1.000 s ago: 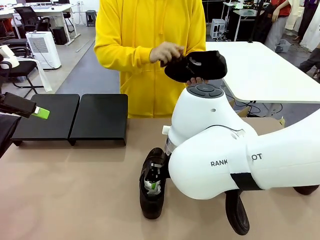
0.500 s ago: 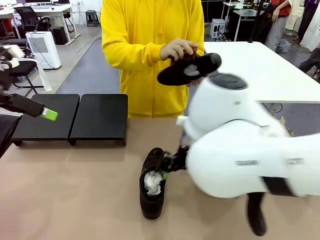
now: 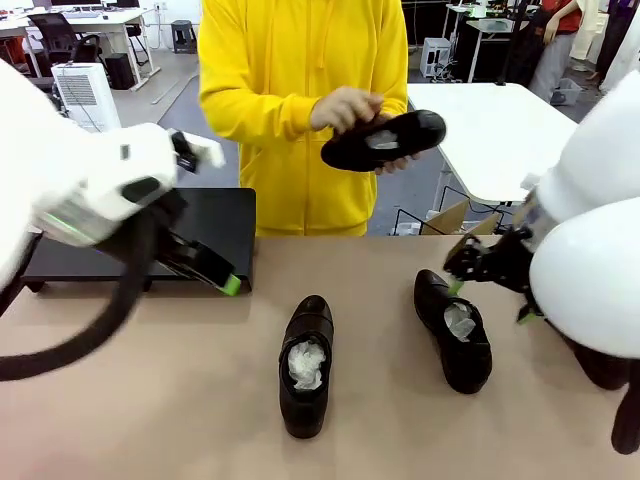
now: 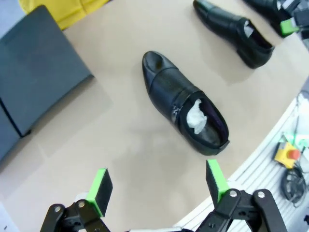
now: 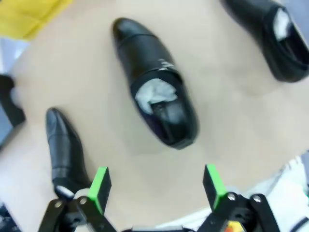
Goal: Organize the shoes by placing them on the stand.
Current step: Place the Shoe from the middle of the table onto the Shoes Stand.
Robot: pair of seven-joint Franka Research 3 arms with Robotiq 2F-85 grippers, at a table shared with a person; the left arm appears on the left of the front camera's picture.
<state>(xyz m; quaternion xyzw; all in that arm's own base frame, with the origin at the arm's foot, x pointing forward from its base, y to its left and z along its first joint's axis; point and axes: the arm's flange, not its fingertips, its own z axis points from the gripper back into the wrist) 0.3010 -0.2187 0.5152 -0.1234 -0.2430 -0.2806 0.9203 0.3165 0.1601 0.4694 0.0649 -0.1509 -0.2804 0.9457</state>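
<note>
From the front: a person in a yellow hoodie (image 3: 300,60) across the worktop (image 3: 150,400), hands (image 3: 345,105) around a held shoe (image 3: 385,140), up in the air. Below, on the worktop, a middle shoe (image 3: 305,365) and a right-hand shoe (image 3: 455,330), both upright, white paper stuffing showing, toes away from the robot, well apart from each other. Stand (image 3: 215,215) at the far left of the worktop, well apart from every shoe.

From the left wrist: left jaws released wide, grasping nothing, green pads (image 4: 100,186) spread along the bottom edge, middle shoe ahead of them on bare worktop. Also the stand's dark panels at the picture's left, and past the worktop's near edge a yellow box with a red button (image 4: 288,154).

From the right wrist: right jaws likewise spread and empty, looking down on a stuffed shoe, most likely the right-hand one. Beside it a slimmer-looking shoe (image 5: 63,140), heel behind a pad, and a corner shoe (image 5: 285,34) cut off at top right. Hard to match these two to the front view.

Hard to make out: left arm (image 3: 90,190), a white blurred mass covering the stand's left panel. A further dark shoe (image 3: 600,368) mostly hidden under the right arm (image 3: 600,250).

Around: white table (image 3: 500,130) behind the person, white floor unit (image 3: 85,95), cardboard box (image 3: 450,215).
</note>
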